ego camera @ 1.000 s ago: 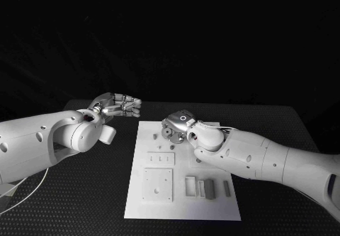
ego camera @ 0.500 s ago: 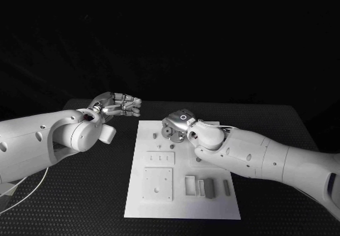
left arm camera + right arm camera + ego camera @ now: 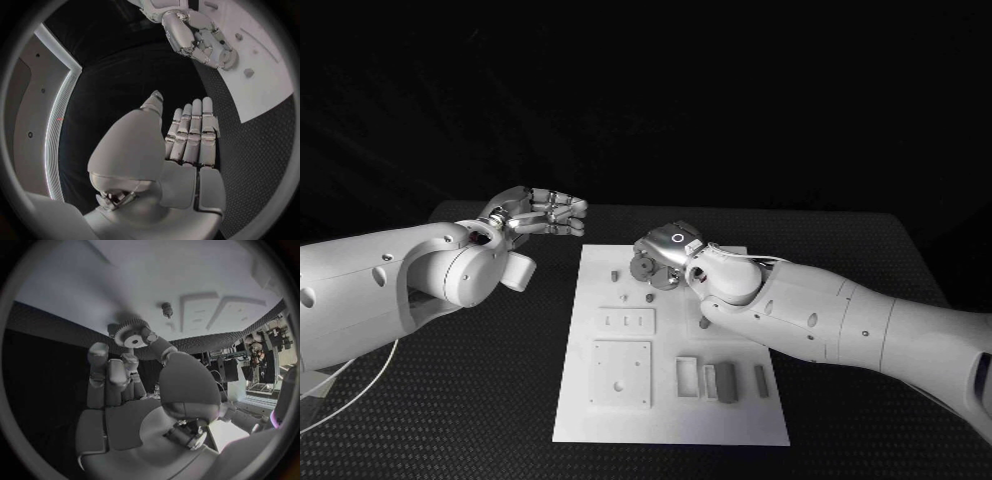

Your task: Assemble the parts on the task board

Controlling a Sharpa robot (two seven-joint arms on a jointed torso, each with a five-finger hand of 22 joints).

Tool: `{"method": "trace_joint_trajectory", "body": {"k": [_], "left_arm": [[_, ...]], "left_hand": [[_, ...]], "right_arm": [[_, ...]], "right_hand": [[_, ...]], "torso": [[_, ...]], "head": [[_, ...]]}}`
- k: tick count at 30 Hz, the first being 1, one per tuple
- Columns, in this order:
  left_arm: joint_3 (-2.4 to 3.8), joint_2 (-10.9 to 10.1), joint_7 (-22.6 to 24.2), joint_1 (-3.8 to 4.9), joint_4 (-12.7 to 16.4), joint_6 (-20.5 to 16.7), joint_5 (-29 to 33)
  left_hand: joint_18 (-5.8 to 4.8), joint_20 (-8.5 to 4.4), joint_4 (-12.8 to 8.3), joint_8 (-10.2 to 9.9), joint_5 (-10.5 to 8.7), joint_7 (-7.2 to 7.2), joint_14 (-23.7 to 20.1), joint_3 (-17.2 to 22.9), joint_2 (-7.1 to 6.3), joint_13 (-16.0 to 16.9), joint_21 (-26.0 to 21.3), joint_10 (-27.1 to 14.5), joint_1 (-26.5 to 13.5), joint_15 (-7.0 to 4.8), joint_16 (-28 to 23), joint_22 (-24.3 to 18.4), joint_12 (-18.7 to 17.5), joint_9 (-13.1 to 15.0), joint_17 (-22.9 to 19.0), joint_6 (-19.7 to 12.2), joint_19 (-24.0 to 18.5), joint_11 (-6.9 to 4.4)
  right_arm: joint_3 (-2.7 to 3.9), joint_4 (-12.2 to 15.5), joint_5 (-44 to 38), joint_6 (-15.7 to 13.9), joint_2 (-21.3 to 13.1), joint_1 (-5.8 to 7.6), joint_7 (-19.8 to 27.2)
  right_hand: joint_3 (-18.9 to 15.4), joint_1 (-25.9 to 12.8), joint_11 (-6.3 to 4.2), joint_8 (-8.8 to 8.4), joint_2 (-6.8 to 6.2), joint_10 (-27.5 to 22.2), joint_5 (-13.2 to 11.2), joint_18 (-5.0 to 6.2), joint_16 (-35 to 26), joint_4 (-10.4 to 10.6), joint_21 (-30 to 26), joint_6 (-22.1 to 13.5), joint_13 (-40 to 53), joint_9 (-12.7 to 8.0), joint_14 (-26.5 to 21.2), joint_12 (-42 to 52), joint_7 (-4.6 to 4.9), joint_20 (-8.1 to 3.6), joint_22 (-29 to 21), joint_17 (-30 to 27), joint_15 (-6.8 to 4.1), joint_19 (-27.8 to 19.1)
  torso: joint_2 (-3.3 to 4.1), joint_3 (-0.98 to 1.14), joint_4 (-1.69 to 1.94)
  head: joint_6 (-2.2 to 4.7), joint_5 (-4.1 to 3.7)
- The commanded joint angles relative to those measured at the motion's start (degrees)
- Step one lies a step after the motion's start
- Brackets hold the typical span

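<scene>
- Two hands in frame, both over the far half of the tabletop (image 3: 473,400).
- R hand (image 3: 661,262): over the far end of the white board (image 3: 668,420), fingers curled down. Wrist view: fingertips (image 3: 99,351) and thumb pinch a small toothed gear (image 3: 132,338) w/ pale hub. So R = grasping the gear, held just above the board surface; contact w/ board cannot tell.
- Small peg (image 3: 167,309) stands upright on the board near the gear, apart from it.
- L hand (image 3: 538,213): off the board, over bare tabletop beyond the board's far-left corner. Wrist view: fingers (image 3: 192,131) straight, side by side, thumb alongside, nothing in the palm. L = released, holds nothing.
- Board lies lengthwise in the middle of the tabletop, near edge toward the robot.
- Board, near-left area: large square plate (image 3: 622,374) w/ small holes. Smaller plate w/ slots (image 3: 627,322) just beyond it, toward the far edge.
- Board, near-right area: row of narrow blocks (image 3: 720,381), approx. upright strips side by side, close but apart.
- Board, far-left area: a few small pegs (image 3: 619,273), details too small to tell.
- L wrist view also shows the R hand w/ the board's far end below it.
</scene>
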Motion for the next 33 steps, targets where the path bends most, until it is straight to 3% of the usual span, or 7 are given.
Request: {"method": "trace_joint_trajectory", "body": {"k": [1,10,33], "left_arm": [[0.04,0.1,0.7,0.07,0.1,0.7,-0.1],[0.03,0.1,0.7,0.07,0.1,0.7,-0.1],[0.03,0.0,0.7,0.07,0.1,0.7,-0.1]], "left_hand": [[0.84,0.22,-0.1,-0.3,-0.26,0.33,0.2,-0.3,0.05,-0.1,-0.2,-0.1,-0.1,0.16,-0.3,-0.1,-0.3,-0.1,0.1,-0.2,0.4,0.25],[0.84,0.22,-0.1,-0.3,-0.26,0.34,0.2,-0.3,0.04,-0.1,-0.2,-0.1,-0.1,0.17,-0.3,-0.1,-0.3,-0.1,0.1,-0.3,0.4,0.26],[0.84,0.23,-0.1,-0.3,-0.26,0.34,0.2,-0.3,0.05,-0.1,-0.3,-0.1,-0.1,0.17,-0.4,-0.1,-0.3,-0.1,0.2,-0.3,0.4,0.26]], "right_arm": [[-0.22,-0.3,1.1,1.4,-0.2,-0.35,0.4],[-0.22,-0.4,1.6,1.8,-0.3,-0.35,0.5],[-0.23,0.9,1.5,2.0,-1.2,-0.68,0.5]], "right_hand": [[0.1,-0.2,0.68,-1.01,-1.02,-0.1,0.1,4.37,-0.1,0.5,-0.4,0.0,-0.1,-0.6,0.0,-0.3,2.14,-0.16,0.3,-0.1,0.53,0.5],[0.6,-0.7,1.25,-1.84,-1.99,-0.3,0.1,4.37,-0.2,0.7,-0.6,-1.4,-0.1,-1.0,0.0,-0.3,2.72,-0.19,0.3,-0.1,1.1,0.6],[0.9,-1.0,1.28,-1.62,-2.34,-0.3,0.1,4.37,-0.3,1.0,-0.7,-1.0,-0.1,-0.9,0.0,-0.3,2.72,-0.17,0.3,-0.1,1.15,0.7]], "torso": [[0.0,-0.03,0.0],[-0.03,-0.07,0.07],[-0.02,-0.02,0.05]], "head": [[-0.01,-0.01],[-0.11,-0.04],[-0.42,-0.08]]}}
